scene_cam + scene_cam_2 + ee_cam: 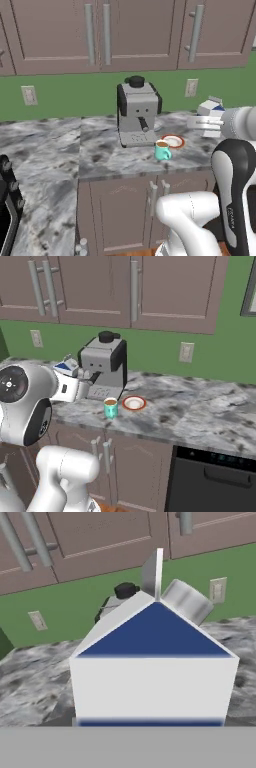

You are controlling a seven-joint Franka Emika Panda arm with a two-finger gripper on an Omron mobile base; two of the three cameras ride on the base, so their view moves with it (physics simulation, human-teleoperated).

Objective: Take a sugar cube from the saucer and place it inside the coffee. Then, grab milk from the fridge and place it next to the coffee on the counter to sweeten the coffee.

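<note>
Up at the pincer point(202, 122), above the desk point(100, 150) and to the right of the coffee machine point(137, 112) in the left base view, there's the milk point(212, 106), and the pincer is clamped round it, jaws set wide on the carton's body. From the hand camera the milk point(155, 677) is right up close, blue gable on top, a blue stripe near its foot, white sides. Off the desk, clearly, riding in the air. In the right base view the same carton point(66, 367) peeks out just left of the machine point(102, 368), beside the arm's big white joint. Down on the desk sits the coffee point(162, 150), teal mug, brown liquid showing, handle to the right, just in front of the machine. Right behind it, nearly touching, the saucer point(173, 141) with its orange-red rim. Whether a cube lies on it, too small to tell. Brown cabinets point(125, 32) above, green wall, a black appliance point(212, 478) under the desk on the right.
</note>
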